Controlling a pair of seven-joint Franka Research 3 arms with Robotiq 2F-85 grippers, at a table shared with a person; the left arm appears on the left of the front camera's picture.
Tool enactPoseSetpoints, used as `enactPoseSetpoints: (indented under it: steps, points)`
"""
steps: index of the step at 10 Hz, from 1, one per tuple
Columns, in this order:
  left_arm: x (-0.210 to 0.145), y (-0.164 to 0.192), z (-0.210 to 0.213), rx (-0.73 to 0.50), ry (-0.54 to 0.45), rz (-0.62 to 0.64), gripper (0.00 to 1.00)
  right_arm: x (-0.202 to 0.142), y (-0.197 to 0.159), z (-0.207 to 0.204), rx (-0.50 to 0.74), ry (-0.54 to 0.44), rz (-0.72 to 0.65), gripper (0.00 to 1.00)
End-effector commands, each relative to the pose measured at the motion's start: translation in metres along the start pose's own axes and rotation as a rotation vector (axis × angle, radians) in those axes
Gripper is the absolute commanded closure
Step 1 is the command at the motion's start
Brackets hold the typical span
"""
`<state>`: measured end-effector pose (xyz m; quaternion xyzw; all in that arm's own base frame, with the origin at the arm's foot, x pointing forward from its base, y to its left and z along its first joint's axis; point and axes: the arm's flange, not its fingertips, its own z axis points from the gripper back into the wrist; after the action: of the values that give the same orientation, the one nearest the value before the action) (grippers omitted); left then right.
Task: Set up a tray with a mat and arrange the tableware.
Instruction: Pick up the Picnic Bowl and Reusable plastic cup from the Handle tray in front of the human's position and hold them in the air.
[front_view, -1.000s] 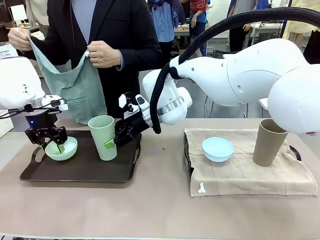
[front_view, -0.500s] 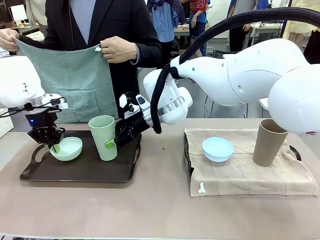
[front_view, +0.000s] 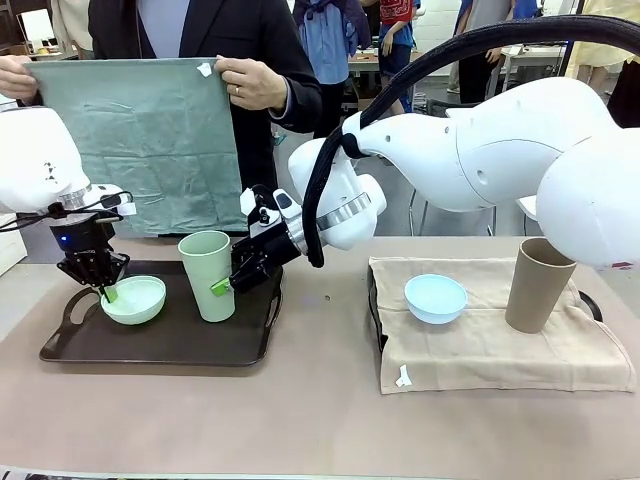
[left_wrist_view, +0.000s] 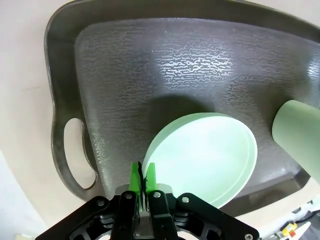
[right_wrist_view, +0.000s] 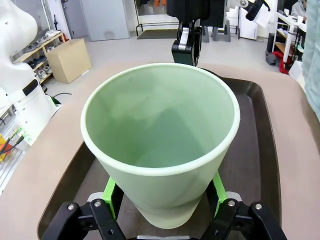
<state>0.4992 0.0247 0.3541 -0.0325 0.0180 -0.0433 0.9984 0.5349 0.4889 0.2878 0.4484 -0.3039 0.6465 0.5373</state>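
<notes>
Pale green and matte, the small round plastic bowl (front_view: 133, 299) sits at the left end of the dark textured tray with cut-out handles (front_view: 160, 345), and the left hand (front_view: 104, 292) has its green pads pressed together on the bowl's near rim, pinching the thin wall. That is a narrow hold on one edge: lifted from there, the bowl would likely tilt and hang, and it could slip out or swing into the cup beside it.

Just to the right stands the tall tapered pale green plastic cup (front_view: 206, 275), upright on the same tray. The right hand (front_view: 222, 288) clamps it a little below the middle, one pad on each side. Because the walls taper, the grip might slide upward or let the cup tip if it is moved quickly.

Behind the tray, a person's hands hold a grey-green cloth mat (front_view: 140, 140) spread out by its top corners. If the mat is meant for this tray, both pieces must be well clear first; otherwise the cloth could drape over them or the arms.

Farther right on the desk (front_view: 320, 420), a pale blue round bowl (front_view: 435, 298) and a brown tapered cup (front_view: 535, 285) rest apart on a beige cloth mat (front_view: 500, 345) covering a second tray.
</notes>
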Motion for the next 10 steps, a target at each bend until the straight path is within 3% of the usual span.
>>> enactPoseSetpoints:
  steps: [1, 4, 6, 7, 8, 10]
  points:
    - [-0.003, -0.005, 0.011, -0.04, 0.012, 0.041, 1.0, 0.006, 0.002, 0.007, 0.022, -0.027, -0.029, 1.0]
    - [-0.019, -0.022, 0.089, -0.116, -0.083, 0.076, 1.0, 0.067, 0.04, 0.05, 0.026, -0.098, 0.061, 1.0]
    - [-0.035, -0.036, 0.146, -0.06, -0.157, 0.05, 1.0, 0.119, 0.07, 0.09, -0.009, -0.124, 0.125, 1.0]
    - [-0.049, -0.043, 0.177, -0.011, -0.18, 0.053, 1.0, 0.151, 0.101, 0.111, -0.043, -0.09, 0.16, 1.0]
    - [-0.062, -0.046, 0.2, 0.021, -0.182, 0.048, 1.0, 0.165, 0.113, 0.125, -0.071, -0.072, 0.173, 1.0]
    - [-0.074, -0.042, 0.215, 0.048, -0.182, 0.099, 1.0, 0.162, 0.114, 0.132, -0.065, -0.06, 0.096, 1.0]
